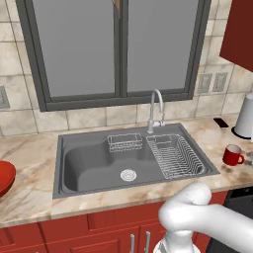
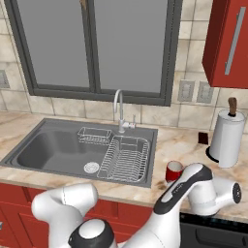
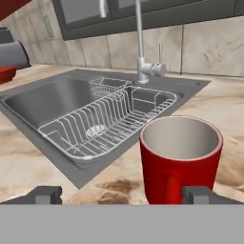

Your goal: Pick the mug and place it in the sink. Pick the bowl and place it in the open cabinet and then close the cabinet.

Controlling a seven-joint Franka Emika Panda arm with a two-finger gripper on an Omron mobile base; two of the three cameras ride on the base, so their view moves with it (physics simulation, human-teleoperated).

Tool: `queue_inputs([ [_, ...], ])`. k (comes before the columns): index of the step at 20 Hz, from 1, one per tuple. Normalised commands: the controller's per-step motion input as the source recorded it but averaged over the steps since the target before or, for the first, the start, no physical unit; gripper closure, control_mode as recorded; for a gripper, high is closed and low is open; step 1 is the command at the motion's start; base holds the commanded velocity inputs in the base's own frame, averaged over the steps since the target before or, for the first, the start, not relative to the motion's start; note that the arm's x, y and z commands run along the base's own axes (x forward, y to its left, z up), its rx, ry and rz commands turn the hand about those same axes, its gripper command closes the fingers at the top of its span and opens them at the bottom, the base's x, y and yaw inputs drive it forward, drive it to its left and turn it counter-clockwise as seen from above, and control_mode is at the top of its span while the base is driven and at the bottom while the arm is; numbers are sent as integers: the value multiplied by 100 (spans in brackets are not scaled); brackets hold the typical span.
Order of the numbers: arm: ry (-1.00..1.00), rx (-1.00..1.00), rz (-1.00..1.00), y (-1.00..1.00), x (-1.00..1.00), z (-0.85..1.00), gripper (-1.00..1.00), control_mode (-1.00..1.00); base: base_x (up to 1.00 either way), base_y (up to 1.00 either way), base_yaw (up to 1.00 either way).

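While the mug [image 3: 180,157] stood upright on the marble counter [image 1: 29,178], just beside the right rim of the sink [image 1: 89,165] and clear of it, the gripper [image 3: 123,194] hung low in front of it with its fingers spread as wide as they went and nothing between them. In the hand view the two dark fingertips [image 3: 45,194] rose at the bottom, one well off to the side and the other overlapping the foot of the red wall, so the mug sat off-centre toward that second finger rather than squarely in the gap. Glossy and hard, it would probably handle as a stiff, fairly light and somewhat slippery piece, apt to chip or tip if knocked. Its round body looked the safer place to pinch, across the middle of the wall below the rim. The handle seemed to face the camera low on the near side, though that part was half hidden and I could not be sure. A sideways shift to centre the mug would likely be needed before closing. The wire dish rack [image 3: 102,126] filled the nearer part of the basin beneath the faucet [image 3: 143,43], leaving the open half with the drain beyond as the easier drop. The bowl [image 1: 4,177] lay on the counter at the far left, well apart from the mug, and the cabinet [image 2: 226,41] hung above to the right.
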Motion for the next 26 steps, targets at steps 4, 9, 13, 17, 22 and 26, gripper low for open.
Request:
queue_inputs([
  [4,0,0,-3,-1,30,-19,-100,-100,0,0,0],
  [9,0,6,0,-35,22,-15,-100,-100,0,0,0],
  [13,0,6,0,-32,27,-21,-100,-100,0,0,0],
  [17,3,3,-1,-12,30,-30,-100,-100,0,0,0],
  [22,9,0,-5,43,28,-51,100,-100,0,0,0],
  [26,3,0,-1,11,4,-41,100,-100,0,0,0],
])
